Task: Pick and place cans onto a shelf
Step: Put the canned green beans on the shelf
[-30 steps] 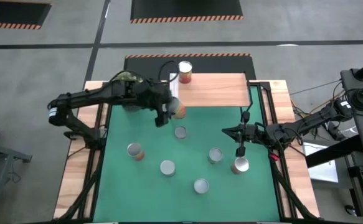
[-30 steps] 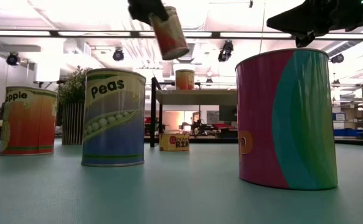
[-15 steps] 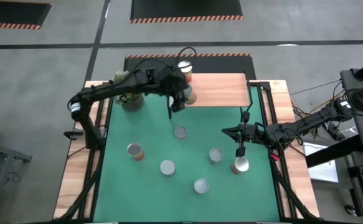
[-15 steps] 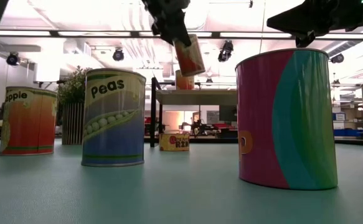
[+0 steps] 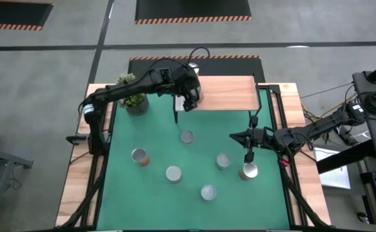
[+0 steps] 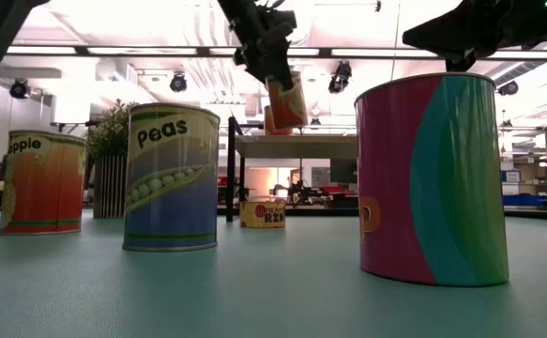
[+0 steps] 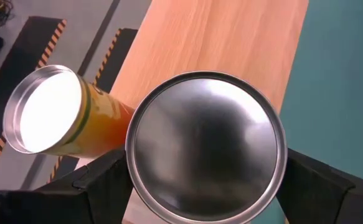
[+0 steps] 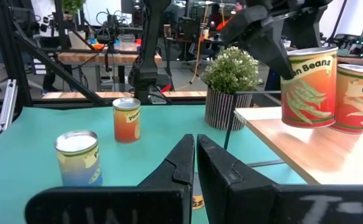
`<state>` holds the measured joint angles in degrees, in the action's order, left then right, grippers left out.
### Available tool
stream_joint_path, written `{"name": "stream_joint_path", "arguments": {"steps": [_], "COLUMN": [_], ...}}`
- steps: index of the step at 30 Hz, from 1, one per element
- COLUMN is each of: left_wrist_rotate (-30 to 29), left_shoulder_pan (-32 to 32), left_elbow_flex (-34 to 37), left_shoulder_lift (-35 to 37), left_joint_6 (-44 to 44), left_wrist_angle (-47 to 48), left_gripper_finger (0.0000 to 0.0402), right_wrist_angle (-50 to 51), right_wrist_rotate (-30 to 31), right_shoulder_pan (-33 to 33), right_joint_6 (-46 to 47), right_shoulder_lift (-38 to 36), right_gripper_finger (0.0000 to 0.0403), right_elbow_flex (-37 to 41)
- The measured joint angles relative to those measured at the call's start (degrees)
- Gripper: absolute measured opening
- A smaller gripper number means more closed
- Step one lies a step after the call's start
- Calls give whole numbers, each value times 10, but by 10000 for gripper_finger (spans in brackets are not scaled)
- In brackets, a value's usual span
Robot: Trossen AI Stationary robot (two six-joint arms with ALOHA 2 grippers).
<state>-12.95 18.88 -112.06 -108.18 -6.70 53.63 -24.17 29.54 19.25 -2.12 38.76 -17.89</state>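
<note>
I read this as a robotics lab: striped floor markings (image 5: 194, 19), ceiling spotlights (image 6: 179, 83), cluttered workbenches (image 8: 100, 56) and my rig's framed table (image 5: 78, 187) with its green mat (image 5: 149, 187).

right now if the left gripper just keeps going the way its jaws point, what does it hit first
Probably the shelf. The left gripper holds a can pointing down at the wooden board, beside the can already there. So the held can's base would touch the board first, though the gap is hard to judge.
</note>
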Motion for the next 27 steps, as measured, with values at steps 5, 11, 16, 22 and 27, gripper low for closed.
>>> {"name": "stream_joint_path", "arguments": {"steps": [5, 11, 16, 22, 27], "left_wrist_rotate": [0, 0, -1, -2, -2], "left_shoulder_pan": [1, 1, 1, 1, 1], "left_elbow_flex": [-20, -51, -77, -84, -84], "left_shoulder_lift": [-19, -43, -65, -71, -71], "left_joint_6": [4, 4, -1, -5, -6], "left_wrist_angle": [14, 38, 50, 53, 52], "left_gripper_finger": [313, 313, 313, 313, 314], "right_wrist_angle": [4, 4, 4, 4, 4], "right_wrist_rotate": [0, -2, -4, -15, -15], "right_shoulder_pan": [0, 0, 0, 0, 0], "right_joint_6": [2, 7, 7, 10, 13], "right_shoulder_lift": [0, 0, 0, 0, 0], "right_gripper_finger": [9, 9, 9, 9, 9], "right_elbow_flex": [0, 0, 0, 0, 0]}}
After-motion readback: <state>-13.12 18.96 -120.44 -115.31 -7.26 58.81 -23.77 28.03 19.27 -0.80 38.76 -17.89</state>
